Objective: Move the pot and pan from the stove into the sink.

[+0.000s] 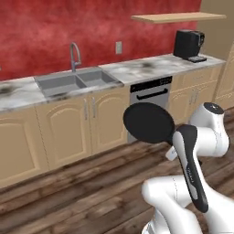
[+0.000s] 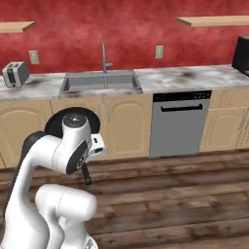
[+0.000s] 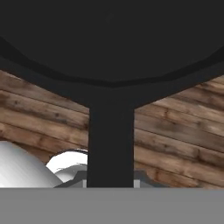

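Left base view: the pan (image 1: 148, 122) is seen held up in the air over the wooden floor (image 1: 68, 192), well apart from the sink (image 1: 75, 82); a coffee machine (image 1: 188, 44) is shown on the counter (image 1: 146, 68).
Right base view: a toaster (image 2: 15, 74) is shown left of the sink (the pan is mostly hidden behind the arm).
Hand view: the pan's handle (image 3: 110, 144) is seen running down to the fingers.
Gripper (image 3: 110, 186): closed tightly on the handle; the pan is carried by it.

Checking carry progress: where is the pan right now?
The pan is held in the air by its handle in the shut gripper, over the wood floor in front of the cabinets, right of the sink.
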